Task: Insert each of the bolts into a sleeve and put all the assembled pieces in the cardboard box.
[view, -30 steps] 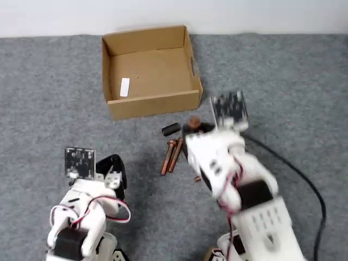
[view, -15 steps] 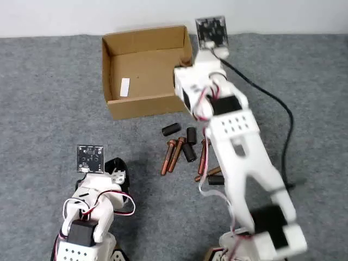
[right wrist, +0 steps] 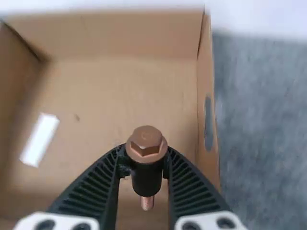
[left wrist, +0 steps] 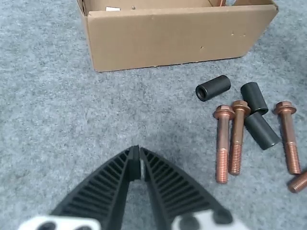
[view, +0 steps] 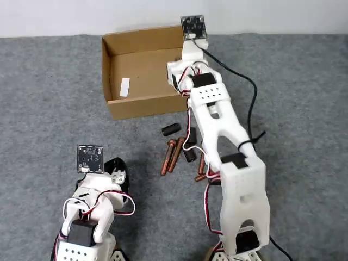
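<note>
The right tool (right wrist: 144,155) clamps a sleeved bolt (right wrist: 146,143) over the cardboard box (right wrist: 120,33); the left tool (left wrist: 139,160), at seven o'clock from it, is pinched narrow.

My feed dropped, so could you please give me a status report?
Right tool shut on sleeved bolt over box. Left tool shut over carpet. Loose bolts, sleeves beside box.

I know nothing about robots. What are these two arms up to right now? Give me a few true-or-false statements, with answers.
1. The right gripper holds a bolt fitted in a black sleeve. True.
2. That gripper hangs over the cardboard box. True.
3. The left gripper holds a sleeve. False: it is shut on nothing, over the grey carpet.
4. Every bolt is in the box. False: loose bolts and loose sleeves lie on the carpet.
</note>
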You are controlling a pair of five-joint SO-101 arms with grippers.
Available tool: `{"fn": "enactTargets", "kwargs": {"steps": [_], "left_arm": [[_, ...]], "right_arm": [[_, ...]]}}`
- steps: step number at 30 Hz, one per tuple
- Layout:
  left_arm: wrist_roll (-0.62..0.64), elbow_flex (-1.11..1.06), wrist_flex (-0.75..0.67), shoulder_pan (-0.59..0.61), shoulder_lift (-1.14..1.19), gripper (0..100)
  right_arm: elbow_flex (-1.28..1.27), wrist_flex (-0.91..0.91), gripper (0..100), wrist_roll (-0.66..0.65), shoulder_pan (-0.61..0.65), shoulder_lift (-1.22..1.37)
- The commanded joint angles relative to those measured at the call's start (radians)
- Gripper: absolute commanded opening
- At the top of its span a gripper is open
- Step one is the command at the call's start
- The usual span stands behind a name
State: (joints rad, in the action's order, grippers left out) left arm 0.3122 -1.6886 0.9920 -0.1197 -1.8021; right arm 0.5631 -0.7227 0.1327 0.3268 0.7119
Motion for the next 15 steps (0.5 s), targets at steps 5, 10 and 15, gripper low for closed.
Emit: {"fn": "enactTargets", "kwargs": {"steps": [5, 10, 15], "left_arm": [[-0.003, 0.005, 0.008, 0.006, -0.002, 0], [-0.003, 0.005, 0.008, 0.006, -0.002, 0], [-0.003, 0.005, 0.008, 0.006, -0.002, 0]], "right_arm": [[0.207, -0.17, 1.7, -0.087, -0.008, 0.145], [0.304, -0.271, 12.9, -0.087, -0.007, 0.197], [0.399, -0.338, 17.3, -0.084, -0.005, 0.203]]}}
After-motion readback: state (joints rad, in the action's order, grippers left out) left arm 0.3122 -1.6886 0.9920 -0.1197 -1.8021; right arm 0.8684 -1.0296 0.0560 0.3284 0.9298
